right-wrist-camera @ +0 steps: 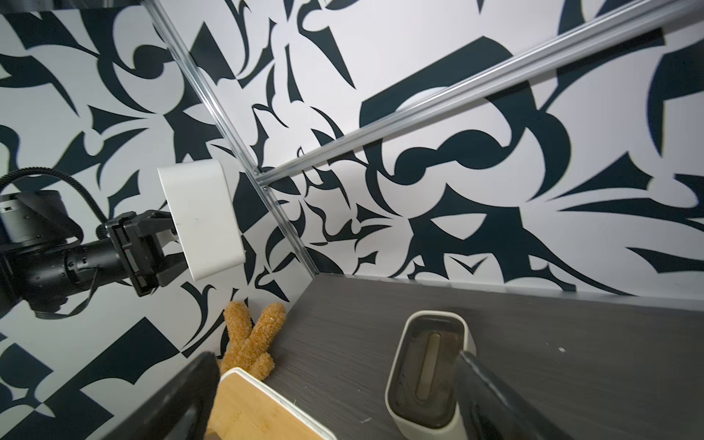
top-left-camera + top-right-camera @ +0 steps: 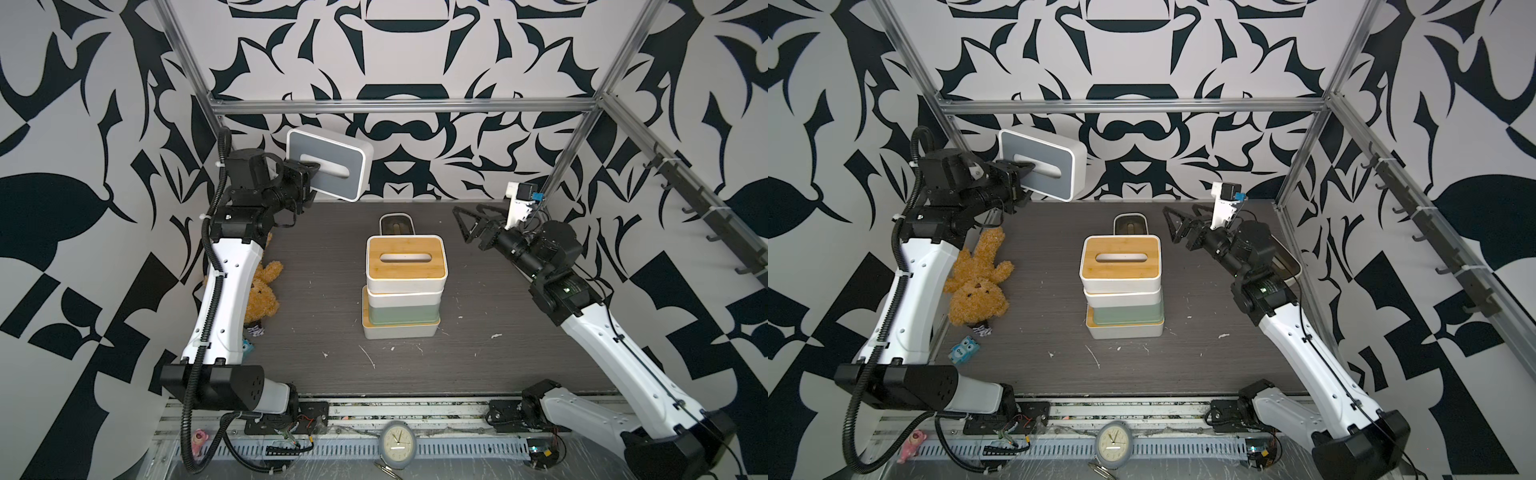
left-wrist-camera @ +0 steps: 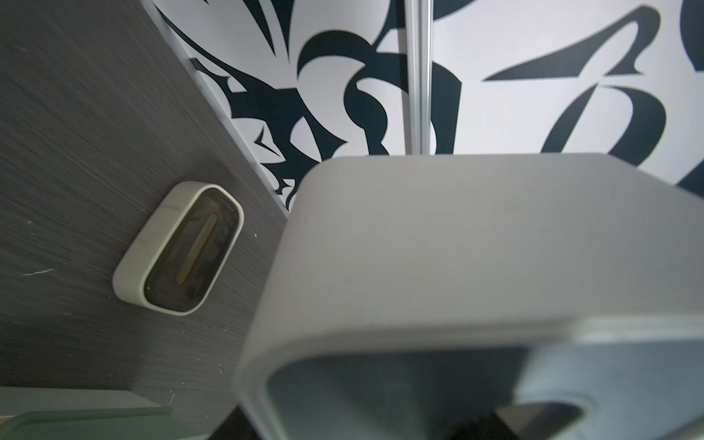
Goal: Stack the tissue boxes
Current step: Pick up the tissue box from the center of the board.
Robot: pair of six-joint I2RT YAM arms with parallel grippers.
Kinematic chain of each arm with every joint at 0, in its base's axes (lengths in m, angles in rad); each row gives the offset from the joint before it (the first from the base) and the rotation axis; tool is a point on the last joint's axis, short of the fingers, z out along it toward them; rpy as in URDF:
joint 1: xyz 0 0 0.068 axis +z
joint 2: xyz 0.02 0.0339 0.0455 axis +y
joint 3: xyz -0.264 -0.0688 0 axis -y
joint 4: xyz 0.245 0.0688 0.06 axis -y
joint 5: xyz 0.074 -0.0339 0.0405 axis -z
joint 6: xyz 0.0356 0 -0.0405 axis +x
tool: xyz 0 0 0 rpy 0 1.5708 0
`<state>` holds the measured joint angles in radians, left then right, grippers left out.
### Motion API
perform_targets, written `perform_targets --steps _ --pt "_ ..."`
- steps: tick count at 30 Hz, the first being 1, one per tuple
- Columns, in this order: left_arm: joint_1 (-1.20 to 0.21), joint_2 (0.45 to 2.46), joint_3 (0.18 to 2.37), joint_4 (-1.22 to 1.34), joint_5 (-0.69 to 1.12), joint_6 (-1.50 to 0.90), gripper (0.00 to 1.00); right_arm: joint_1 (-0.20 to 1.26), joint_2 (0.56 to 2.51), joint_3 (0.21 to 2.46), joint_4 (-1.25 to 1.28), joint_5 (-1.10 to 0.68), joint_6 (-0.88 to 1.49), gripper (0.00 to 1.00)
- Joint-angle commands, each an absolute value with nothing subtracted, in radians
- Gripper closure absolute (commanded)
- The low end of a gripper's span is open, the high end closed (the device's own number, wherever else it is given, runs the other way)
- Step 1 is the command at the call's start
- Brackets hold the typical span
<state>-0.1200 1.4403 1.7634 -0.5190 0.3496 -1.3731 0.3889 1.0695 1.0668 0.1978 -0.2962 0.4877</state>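
Your left end effector [image 2: 309, 172] clamps grey box [image 2: 328, 151] by its slot lip, tilted, above far-left corner of table [image 2: 498, 353]. The right end effector [image 2: 463, 226] gapes empty near stack [image 2: 405, 286]. Thin grip may slip, toppling stack.

One tip of my left pincer [image 2: 312, 169] is lost inside the slot of the grey-lidded box [image 2: 332, 149]. Beneath the top bamboo-lidded box [image 2: 405, 272] the mint green box [image 2: 399, 313] shows only one side, and behind that same box the dark-lidded cream box [image 2: 396, 222] is half covered.
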Motion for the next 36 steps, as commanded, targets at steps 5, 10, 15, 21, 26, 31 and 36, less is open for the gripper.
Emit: perform_targets --steps 5,10,15,21,26,31,36 --pt "-0.266 1.434 1.856 -0.469 0.328 -1.352 0.58 0.458 1.181 1.181 0.425 -0.416 0.454 0.01" --pt "-0.342 1.426 1.874 -0.465 0.29 -1.344 0.59 0.515 1.268 1.263 0.443 -0.436 0.414 0.01" --pt "-0.374 1.399 1.851 -0.467 0.254 -1.341 0.59 0.545 1.332 1.314 0.494 -0.473 0.461 0.03" --pt "-0.394 1.386 1.824 -0.456 0.248 -1.348 0.59 0.588 1.362 1.334 0.514 -0.481 0.46 0.07" --pt "-0.396 1.372 1.77 -0.422 0.246 -1.364 0.59 0.597 1.361 1.341 0.502 -0.534 0.468 0.08" --pt "-0.396 1.385 1.782 -0.42 0.243 -1.364 0.59 0.597 1.319 1.298 0.481 -0.494 0.434 0.07" --pt "-0.396 1.385 1.765 -0.416 0.249 -1.371 0.59 0.599 1.341 1.327 0.481 -0.49 0.437 0.16"
